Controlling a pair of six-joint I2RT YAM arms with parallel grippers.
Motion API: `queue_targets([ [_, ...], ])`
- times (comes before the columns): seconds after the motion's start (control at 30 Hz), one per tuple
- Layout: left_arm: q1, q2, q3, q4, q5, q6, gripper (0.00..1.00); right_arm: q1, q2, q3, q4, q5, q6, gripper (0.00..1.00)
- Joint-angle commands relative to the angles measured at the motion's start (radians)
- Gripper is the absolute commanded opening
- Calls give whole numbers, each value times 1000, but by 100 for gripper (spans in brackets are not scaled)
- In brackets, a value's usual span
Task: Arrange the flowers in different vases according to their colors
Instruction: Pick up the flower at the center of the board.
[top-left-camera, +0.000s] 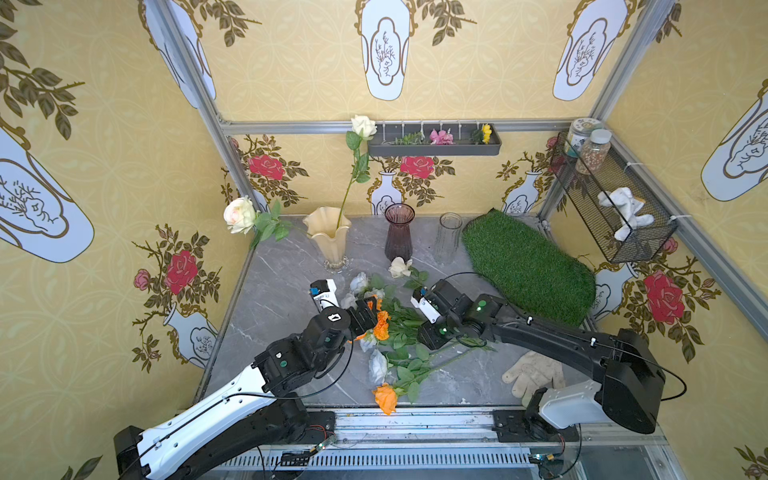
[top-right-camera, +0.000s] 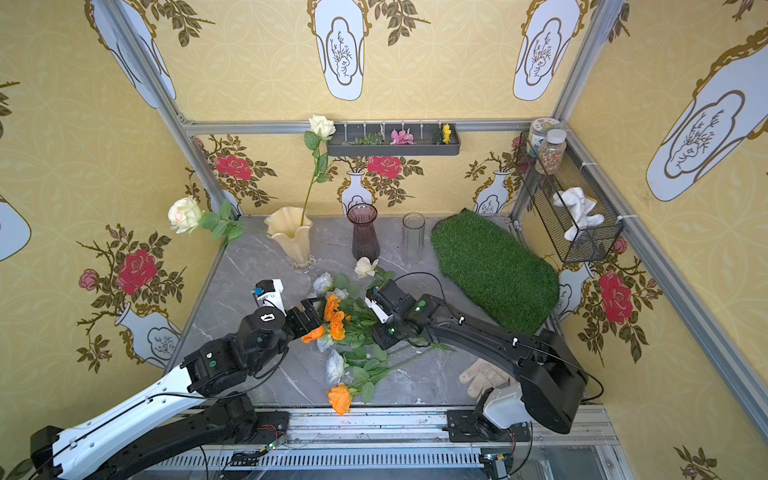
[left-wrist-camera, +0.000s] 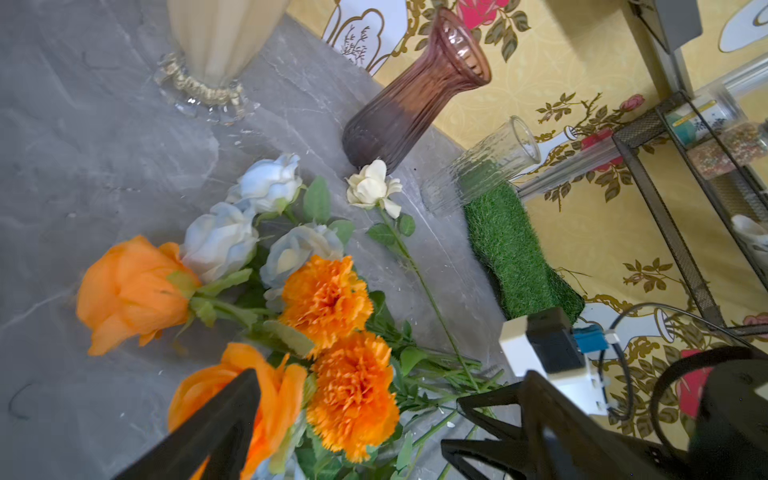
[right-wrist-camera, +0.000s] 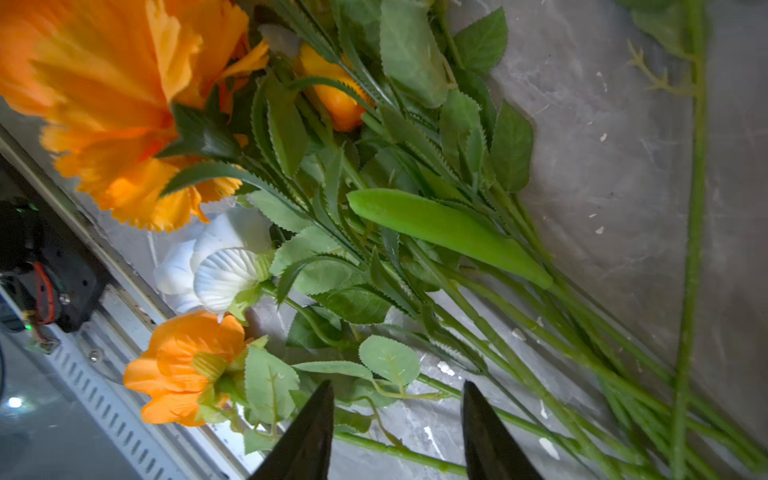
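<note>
Orange, cream-white and pale blue-white flowers (top-left-camera: 395, 328) lie piled mid-table. My left gripper (left-wrist-camera: 361, 415) is open wide over the orange marigolds (left-wrist-camera: 353, 395), with an orange rose (left-wrist-camera: 274, 395) by one finger. My right gripper (right-wrist-camera: 397, 386) is open, low over the stems, and a green stem (right-wrist-camera: 395, 451) crosses the gap between its fingers untouched. A cream rose (top-left-camera: 400, 267) lies apart from the pile, and an orange rose (top-left-camera: 385, 398) lies near the front edge. The cream-yellow vase (top-left-camera: 328, 237) holds two cream roses (top-left-camera: 364, 126) (top-left-camera: 240, 215). The purple vase (top-left-camera: 399, 232) and the glass vase (top-left-camera: 449, 239) stand empty.
A green grass mat (top-left-camera: 528, 266) lies at the back right, with a pale glove (top-left-camera: 534, 372) in front of it. A wire basket (top-left-camera: 611, 208) hangs on the right wall. A grey tray (top-left-camera: 434, 150) of small sprigs hangs on the back wall. A metal rail (top-left-camera: 415, 419) runs along the front.
</note>
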Motion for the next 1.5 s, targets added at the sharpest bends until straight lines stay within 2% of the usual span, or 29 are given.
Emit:
queue_targets([
  [0.0, -2, -62, -34, -10, -58, -71, 100, 19, 23, -12, 83, 74, -78, 43],
  [0.1, -1, -63, -48, -3, -62, -79, 100, 48, 57, -19, 114, 109, -117, 41],
  [0.27, -1, -24, -33, -11, -69, -83, 100, 72, 122, -9, 147, 155, -155, 46],
  [0.37, -2, -43, -47, -9, -82, -92, 100, 74, 150, 6, 162, 218, -170, 51],
  [0.47, -2, -64, -65, -6, -94, -102, 100, 61, 170, 19, 193, 257, -193, 51],
  [0.6, -2, -57, -69, 4, -100, -100, 100, 18, 209, 71, 212, 203, -204, 42],
  [0.67, -1, -39, -62, 10, -100, -92, 100, 1, 234, 112, 197, 180, -211, 26],
  [0.77, -2, -7, -49, 13, -99, -84, 100, -5, 249, 153, 182, 163, -224, 10],
  [0.9, -1, 17, -41, 23, -103, -76, 100, -10, 242, 185, 166, 160, -251, 1],
  [1.2, -1, 36, -41, 47, -91, -59, 100, -51, 197, 279, 86, 39, -289, 0],
  [1.33, -2, 55, -29, 63, -62, -33, 100, -81, 159, 297, 84, -68, -248, 0],
  [1.47, -2, 56, -29, 72, -47, -25, 100, -117, 91, 284, 140, -116, -195, 0],
])
